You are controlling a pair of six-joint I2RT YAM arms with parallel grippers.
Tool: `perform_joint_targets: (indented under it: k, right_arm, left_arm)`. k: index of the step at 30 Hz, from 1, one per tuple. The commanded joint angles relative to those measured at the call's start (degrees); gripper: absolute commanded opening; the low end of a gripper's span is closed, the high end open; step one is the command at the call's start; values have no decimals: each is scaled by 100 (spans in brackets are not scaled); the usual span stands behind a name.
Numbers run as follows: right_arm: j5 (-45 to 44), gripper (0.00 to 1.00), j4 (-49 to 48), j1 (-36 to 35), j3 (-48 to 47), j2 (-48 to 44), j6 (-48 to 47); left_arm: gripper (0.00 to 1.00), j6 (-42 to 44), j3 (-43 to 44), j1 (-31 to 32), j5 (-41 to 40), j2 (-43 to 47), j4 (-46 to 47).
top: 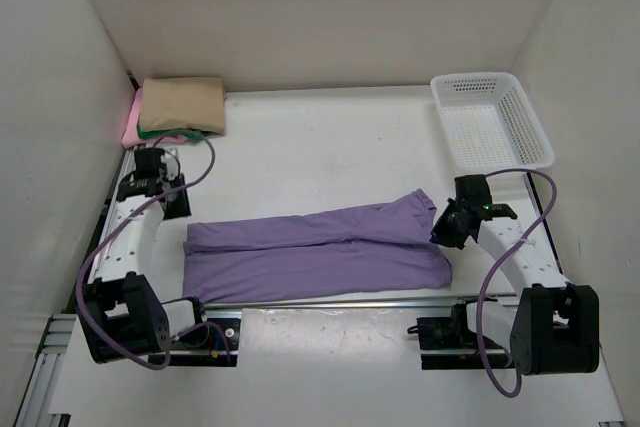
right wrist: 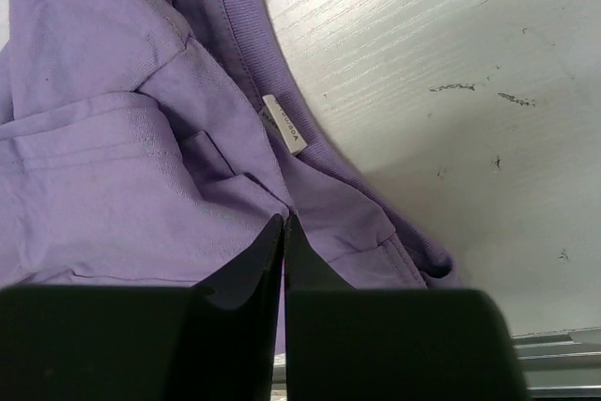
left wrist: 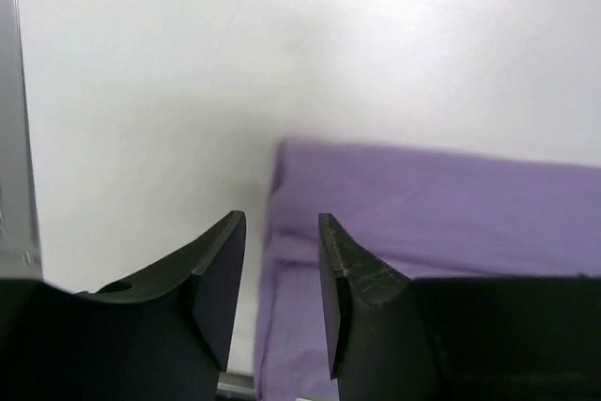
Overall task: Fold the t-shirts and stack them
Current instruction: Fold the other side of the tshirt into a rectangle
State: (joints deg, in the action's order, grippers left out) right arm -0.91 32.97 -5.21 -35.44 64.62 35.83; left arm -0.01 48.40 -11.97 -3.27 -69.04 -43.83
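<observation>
**Lavender shirt folded lengthwise, gripped at one end only**

The lavender shirt [top: 315, 252] lies as a long band across the lower centre of the counter [top: 330, 137], well apart from the tan-topped stack [top: 182, 105] at upper left. The right fingers [right wrist: 249, 279] are clenched on a tuck of cloth by the collar. The left fingers [left wrist: 218, 274] are spread and empty, just beside the other end. A pull from the right alone would likely drag and skew the band, spoiling the fold.

White mesh basket [top: 472, 78], far right
</observation>
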Motion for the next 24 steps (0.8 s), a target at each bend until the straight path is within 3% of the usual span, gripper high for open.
perform_joint_targets:
  k: [1, 5, 11, 15, 20, 24]
  right_arm:
    - [47, 1, 34, 38, 28, 7, -59]
    - [-15, 1, 34, 38, 28, -45, -112]
    - [-67, 1, 34, 38, 28, -46, -112]
    - [-120, 1, 34, 38, 81, -99, -164]
    - [-120, 1, 34, 38, 81, -99, -164]
    - [-120, 1, 34, 38, 81, -99, -164]
  left_arm:
    - [48, 1, 705, 694, 64, -152, -177]
    - [47, 1, 216, 1739, -305, -672, -126]
    - [42, 1, -875, 2277, -1158, -1024, 498]
    - [42, 1, -1139, 2593, -1404, -524, 499]
    - [51, 1, -1272, 2892, -1694, 21, 499]
    - [52, 1, -1325, 3007, -1931, 223, 499]
